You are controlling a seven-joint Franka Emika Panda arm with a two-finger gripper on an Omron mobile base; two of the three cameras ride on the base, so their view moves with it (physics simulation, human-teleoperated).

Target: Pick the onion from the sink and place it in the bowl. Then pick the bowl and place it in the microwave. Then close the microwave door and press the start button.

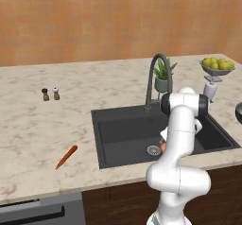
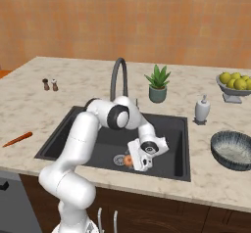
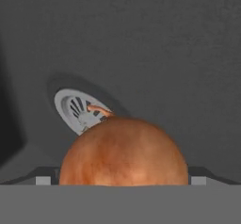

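Observation:
The onion (image 3: 123,152), a round orange-tan ball, lies on the floor of the dark grey sink (image 2: 171,141) just beside the steel drain (image 3: 77,108). My gripper (image 3: 120,180) is down in the basin and open, with one fingertip (image 3: 43,180) on each side of the onion and small gaps between. From the right base view the gripper (image 2: 134,163) reaches the onion (image 2: 128,161) near the sink's front wall. In the left base view the onion (image 1: 163,147) peeks out beside my arm. The dark speckled bowl (image 2: 233,149) stands on the counter right of the sink. The microwave and its door are out of view.
An arched faucet (image 2: 117,75) rises behind the sink, with a potted plant (image 2: 158,85) and a soap dispenser (image 2: 202,109) nearby. A fruit bowl (image 2: 235,85) stands at the back right. A carrot (image 1: 66,157) and two small shakers (image 1: 50,94) lie left of the sink.

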